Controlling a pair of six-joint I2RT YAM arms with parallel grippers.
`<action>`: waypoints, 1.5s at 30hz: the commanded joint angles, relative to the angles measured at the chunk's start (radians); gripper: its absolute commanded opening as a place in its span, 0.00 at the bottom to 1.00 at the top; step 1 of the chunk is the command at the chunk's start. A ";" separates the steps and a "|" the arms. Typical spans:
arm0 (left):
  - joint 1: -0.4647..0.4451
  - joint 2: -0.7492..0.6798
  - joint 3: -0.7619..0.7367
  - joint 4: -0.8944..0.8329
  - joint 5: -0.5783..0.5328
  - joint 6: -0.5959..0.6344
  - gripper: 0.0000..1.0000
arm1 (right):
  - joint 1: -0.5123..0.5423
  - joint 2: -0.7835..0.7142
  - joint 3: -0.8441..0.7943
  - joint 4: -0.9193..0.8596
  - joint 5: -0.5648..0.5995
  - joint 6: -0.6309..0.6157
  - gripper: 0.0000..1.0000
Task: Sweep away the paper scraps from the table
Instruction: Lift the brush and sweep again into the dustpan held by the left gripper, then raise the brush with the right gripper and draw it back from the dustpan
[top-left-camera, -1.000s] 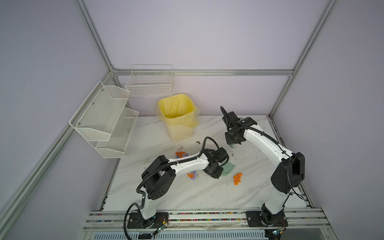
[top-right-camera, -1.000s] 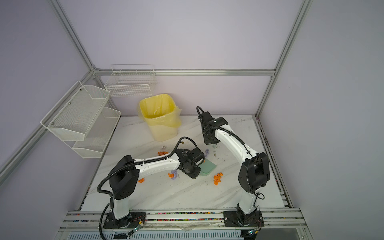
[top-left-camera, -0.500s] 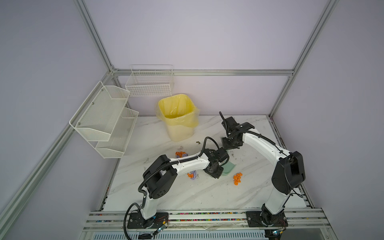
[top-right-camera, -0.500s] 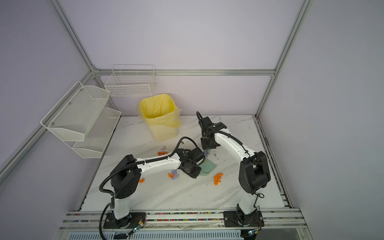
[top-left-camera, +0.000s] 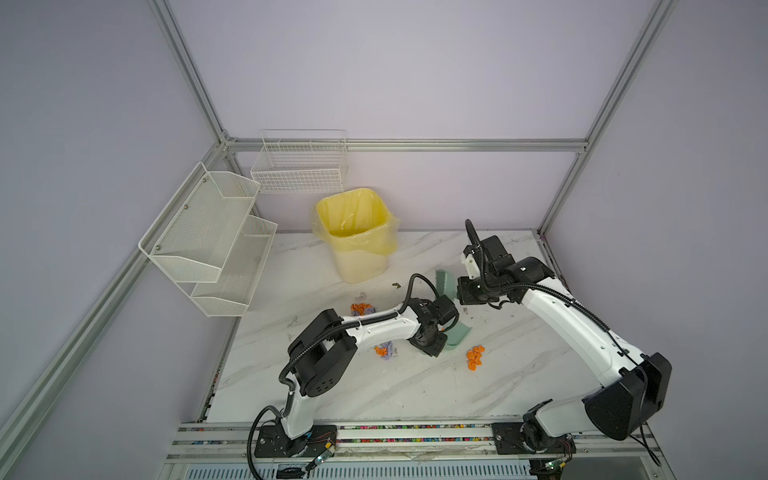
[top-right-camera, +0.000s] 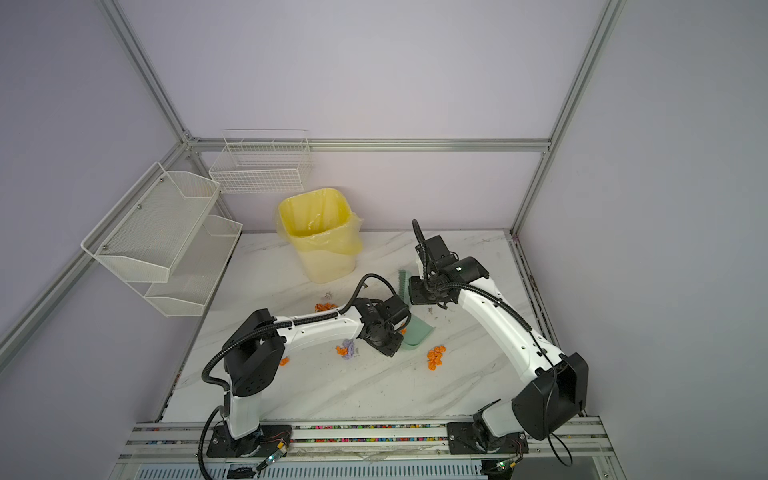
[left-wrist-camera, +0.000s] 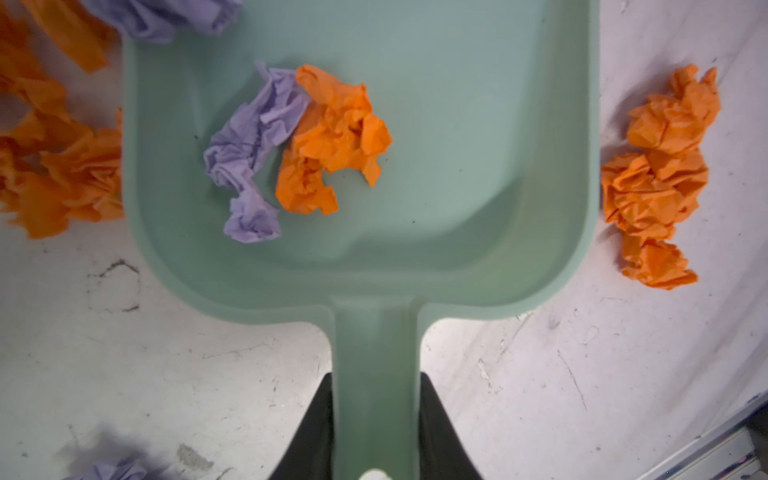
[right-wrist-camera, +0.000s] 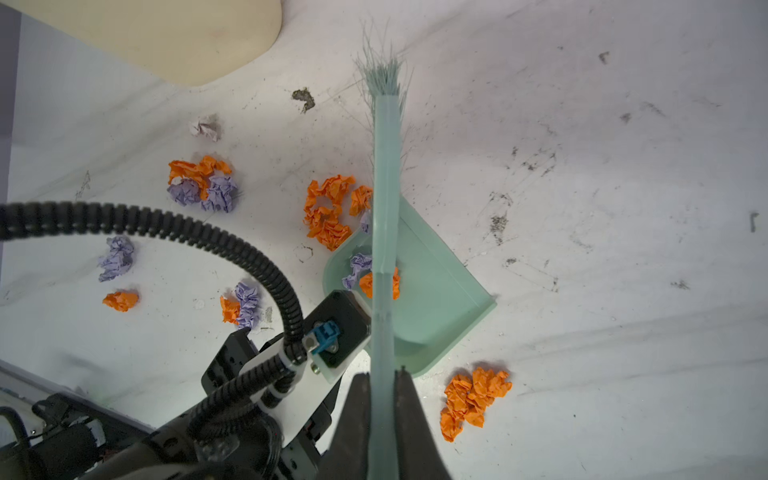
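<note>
My left gripper (left-wrist-camera: 376, 382) is shut on the handle of the mint-green dustpan (left-wrist-camera: 415, 166), which lies flat on the table (top-left-camera: 415, 386). One orange wad (left-wrist-camera: 336, 137) and one lavender wad (left-wrist-camera: 249, 153) of the paper scraps lie inside the pan. More orange wads lie on either side of it (left-wrist-camera: 656, 174) (left-wrist-camera: 62, 174). My right gripper (right-wrist-camera: 382, 376) is shut on the mint-green brush (right-wrist-camera: 386, 166), held above the pan with the bristles pointing towards the bin. Further clusters of scraps lie on the marble in both top views (top-left-camera: 474, 357) (top-left-camera: 385, 351) (top-right-camera: 326, 306).
A yellow-lined bin (top-left-camera: 357, 237) stands at the back of the table. White wire racks (top-left-camera: 208, 237) and a wire basket (top-left-camera: 299, 166) hang on the left and back walls. A dark speck (top-left-camera: 396, 285) lies near the bin. Aluminium rails (top-left-camera: 415, 432) run along the front.
My right arm has brought the brush nearer, over the dustpan. The left arm and the pan have stayed still.
</note>
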 joint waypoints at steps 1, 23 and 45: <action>0.009 -0.051 -0.003 0.033 -0.012 -0.007 0.00 | 0.005 -0.018 0.005 -0.026 0.084 0.054 0.00; 0.009 -0.050 -0.019 0.036 -0.047 -0.048 0.00 | -0.018 0.086 0.099 -0.012 0.225 0.005 0.00; 0.042 -0.003 0.000 0.040 0.024 -0.068 0.00 | -0.030 0.397 0.265 0.078 0.203 -0.077 0.00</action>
